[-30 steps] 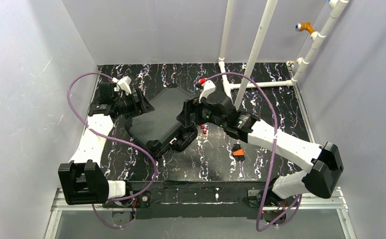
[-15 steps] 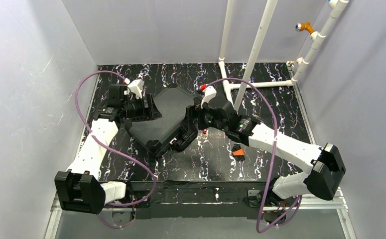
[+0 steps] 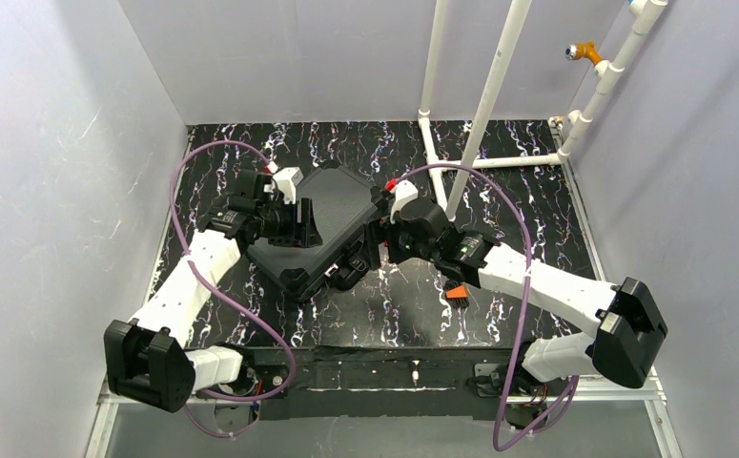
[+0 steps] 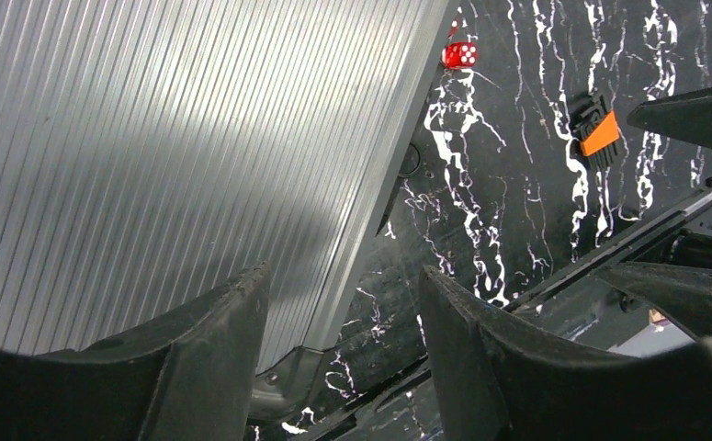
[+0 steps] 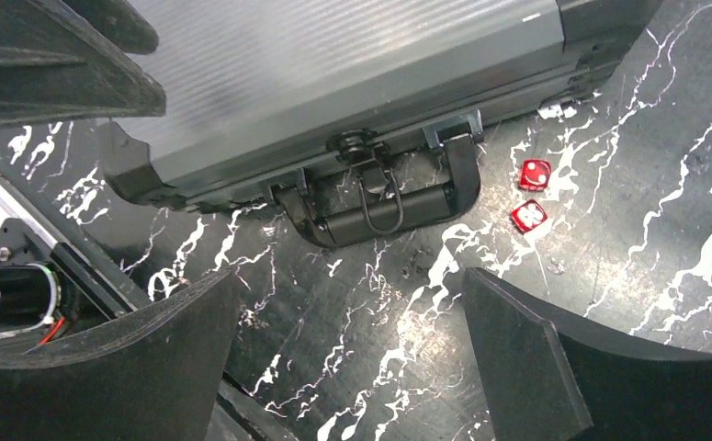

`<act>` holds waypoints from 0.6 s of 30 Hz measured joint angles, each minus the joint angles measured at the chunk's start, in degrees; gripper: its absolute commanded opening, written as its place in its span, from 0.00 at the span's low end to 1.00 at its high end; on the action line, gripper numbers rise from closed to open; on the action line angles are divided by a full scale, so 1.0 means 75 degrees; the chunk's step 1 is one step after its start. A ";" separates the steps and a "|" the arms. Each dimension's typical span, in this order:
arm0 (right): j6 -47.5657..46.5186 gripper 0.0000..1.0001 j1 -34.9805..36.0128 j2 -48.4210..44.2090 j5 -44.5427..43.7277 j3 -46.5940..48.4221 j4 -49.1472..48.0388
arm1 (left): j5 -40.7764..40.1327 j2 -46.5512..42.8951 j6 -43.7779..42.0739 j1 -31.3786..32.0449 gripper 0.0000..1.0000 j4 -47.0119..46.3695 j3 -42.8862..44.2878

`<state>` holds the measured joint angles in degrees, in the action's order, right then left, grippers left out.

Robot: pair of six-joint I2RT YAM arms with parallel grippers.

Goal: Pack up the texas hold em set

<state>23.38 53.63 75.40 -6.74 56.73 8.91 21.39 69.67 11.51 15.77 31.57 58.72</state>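
The black hard case [image 3: 332, 215] lies shut on the table, its ribbed lid filling the left wrist view [image 4: 150, 138] and the top of the right wrist view [image 5: 333, 73]. Its handle [image 5: 384, 207] and latches face the right gripper. My left gripper [image 3: 300, 227] is open and empty above the case's near-left edge [image 4: 343, 276]. My right gripper [image 3: 363, 250] is open and empty just in front of the handle [image 5: 350, 280]. Chips, card deck and disc are hidden.
Two red dice [image 5: 531, 193] lie on the marble table right of the handle; one shows in the left wrist view [image 4: 460, 54]. A small orange-and-black object [image 3: 456, 289] lies under the right forearm. White pipes [image 3: 484, 105] stand at the back right.
My left gripper has swung right from beside the case's left side to over its lid. My right gripper stays by the handle, its wrist shifted slightly.
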 measured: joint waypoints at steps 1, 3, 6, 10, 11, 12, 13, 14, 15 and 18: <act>0.0000 0.98 0.0000 -0.0012 -0.0017 -0.0067 0.0015 | -0.0064 0.0017 -0.0017 0.0041 0.58 0.0029 0.0000; 0.0003 0.98 0.0000 -0.0038 -0.0058 -0.0192 0.0041 | -0.0204 0.0061 -0.0047 0.0122 0.57 0.0070 0.0000; 0.0032 0.98 0.0000 -0.0073 -0.0090 -0.0358 0.0061 | -0.0431 0.0166 -0.0085 0.0245 0.55 0.0192 0.0000; 0.0108 0.98 -0.0003 -0.0096 -0.0087 -0.0600 0.0038 | -0.0758 0.0420 -0.0137 0.0565 0.52 0.0391 0.0000; 0.0140 0.99 -0.0003 -0.0102 -0.0085 -0.0688 0.0017 | -0.0836 0.0498 -0.0152 0.0635 0.50 0.0455 0.0000; 0.0178 0.98 0.0000 -0.0102 -0.0082 -0.0752 0.0009 | -0.0921 0.0571 -0.0166 0.0691 0.49 0.0504 0.0000; 0.0224 0.98 0.0000 -0.0105 -0.0082 -0.0828 0.0015 | -0.0979 0.0632 -0.0181 0.0734 0.48 0.0539 0.0003; 0.0254 0.98 -0.0003 -0.0105 -0.0079 -0.0892 0.0009 | -0.1035 0.0699 -0.0198 0.0772 0.47 0.0595 0.0009; 0.0277 0.98 -0.0003 -0.0105 -0.0079 -0.0935 0.0017 | -0.1084 0.0758 -0.0201 0.0793 0.46 0.0627 0.0009; 0.0364 0.98 0.0000 -0.0105 -0.0052 -0.1008 0.0006 | -0.1195 0.0863 -0.0210 0.0836 0.43 0.0691 0.0082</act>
<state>26.11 53.63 74.61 -7.14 49.17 8.95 12.43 76.14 9.93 22.04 36.75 59.33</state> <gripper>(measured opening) 0.983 0.456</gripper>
